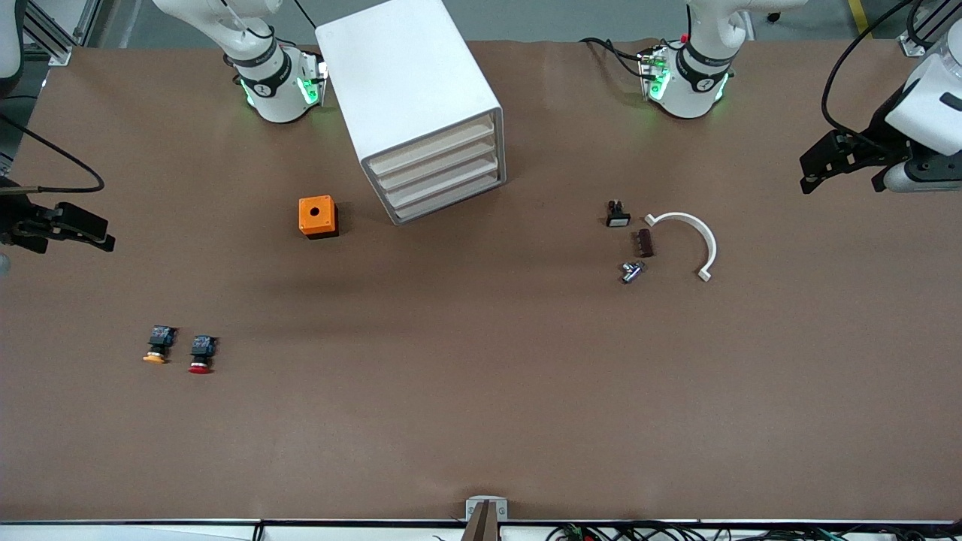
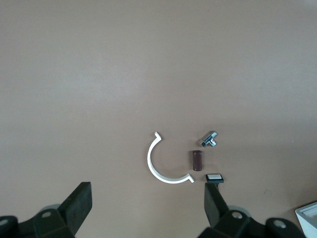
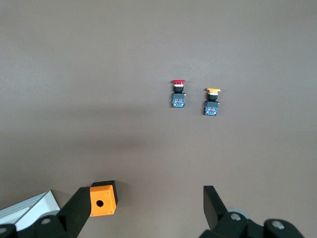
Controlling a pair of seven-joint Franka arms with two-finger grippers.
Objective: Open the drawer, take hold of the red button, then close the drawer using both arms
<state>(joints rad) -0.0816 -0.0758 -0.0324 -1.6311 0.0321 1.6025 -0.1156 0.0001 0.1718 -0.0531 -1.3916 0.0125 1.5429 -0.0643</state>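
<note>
table [image 1: 481,406]: matt brown covering, smooth, paper-like
cabinet [image 1: 409,83]: smooth white plastic, faint sheen
drawer fronts [image 1: 440,174]: plain off-white, matt
orange box [image 1: 317,216]: smooth plastic
red-capped button [image 1: 201,355]: glossy plastic cap, black-and-blue plastic body
curved white clip [image 1: 688,239]: smooth plastic
small fitting [image 1: 630,271]: shiny bare metal

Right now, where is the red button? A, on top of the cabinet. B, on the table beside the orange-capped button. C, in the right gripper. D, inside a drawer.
B: the red button lies on the table beside the orange-capped button, with no gripper near it.
</note>
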